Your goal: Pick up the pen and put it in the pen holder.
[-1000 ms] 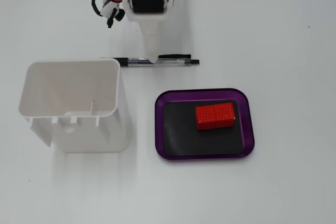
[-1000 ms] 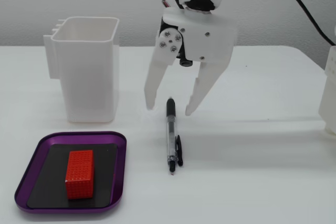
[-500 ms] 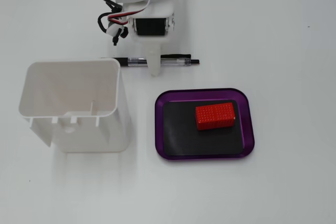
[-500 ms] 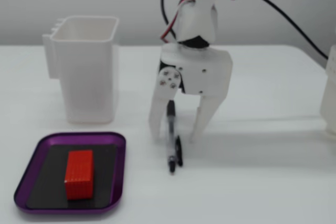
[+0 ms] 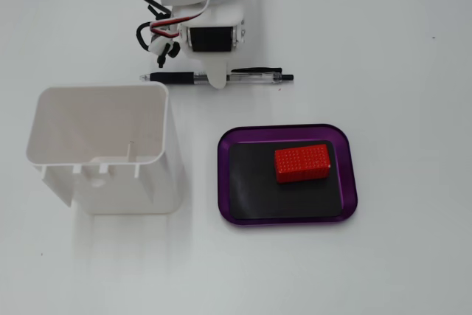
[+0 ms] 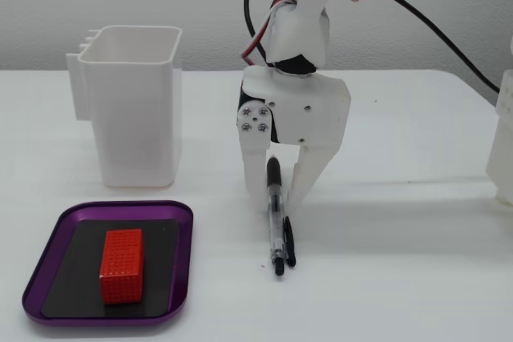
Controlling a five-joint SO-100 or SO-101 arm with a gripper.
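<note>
A black and clear pen (image 5: 258, 77) lies flat on the white table; in the other fixed view it (image 6: 276, 230) points toward the camera. My gripper (image 6: 277, 200) is lowered over the pen's middle, open, with one finger on each side of the barrel and a gap on both sides. From above, the gripper (image 5: 215, 71) covers part of the pen's middle. The white rectangular pen holder (image 5: 103, 182) stands upright and looks empty; in the other fixed view it (image 6: 132, 110) stands left of the arm.
A purple tray (image 5: 221, 175) with a black mat holds a red block (image 5: 302, 162); in the other fixed view the tray (image 6: 120, 206) and block (image 6: 122, 264) sit in front of the holder. A white object (image 6: 503, 142) stands at the right edge.
</note>
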